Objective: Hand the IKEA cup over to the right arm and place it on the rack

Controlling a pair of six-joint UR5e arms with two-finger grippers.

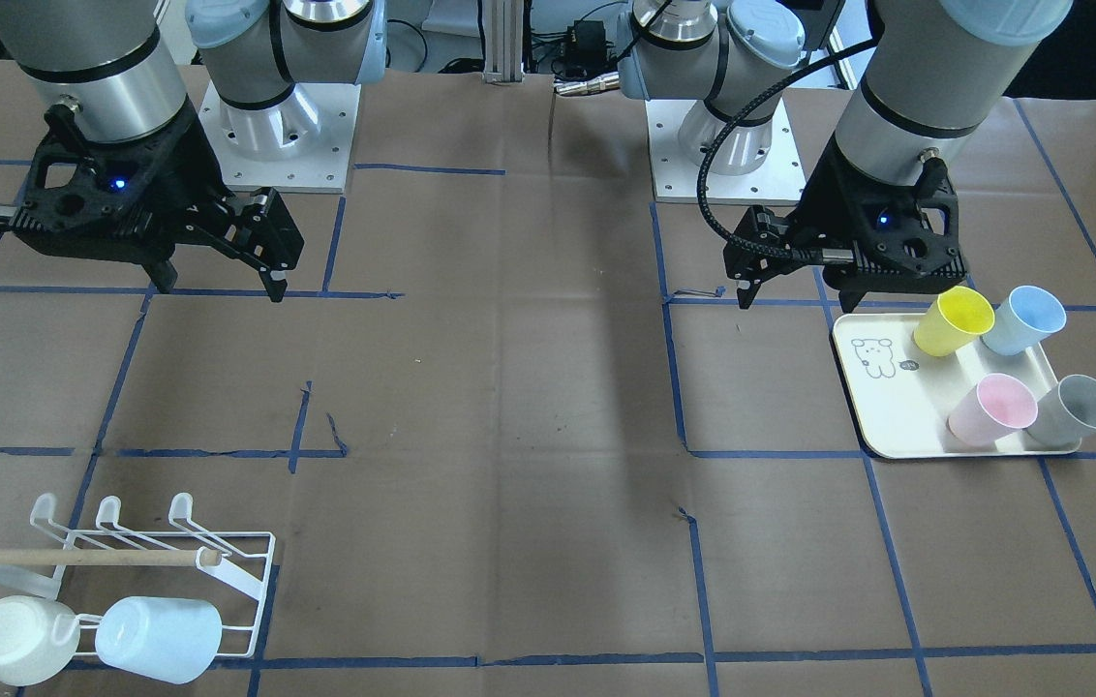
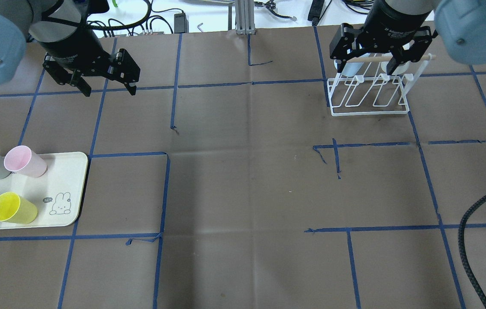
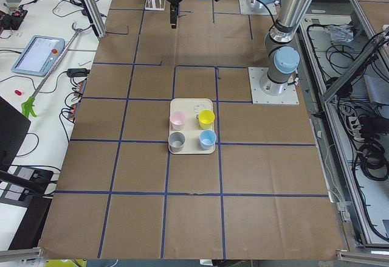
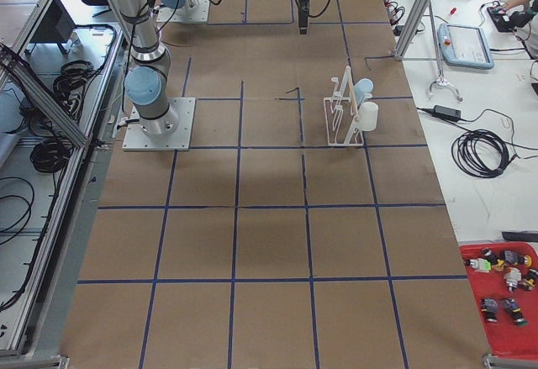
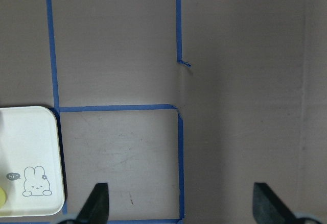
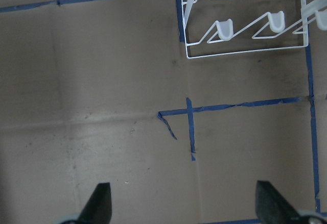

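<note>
Gripping, left gripper (image 2: 109,92): nothing; I read its jaws spread wide, raised over bare table, clear of the tray.
Gripping, right gripper (image 1: 221,287): nothing; jaws equally wide, raised on the rack's side, not touching it.
IKEA cups (image 1: 953,321): four (yellow, blue, pink, grey), all standing on the tray (image 1: 882,407), near left of the table.
Rack (image 1: 238,571): far right; white cup (image 1: 22,639) and pale blue cup (image 1: 159,639) already hung, other prongs bare.
Done: two cups racked, by my count.
Left: pick-up, hand-over and hanging not yet begun for the next cup.
</note>
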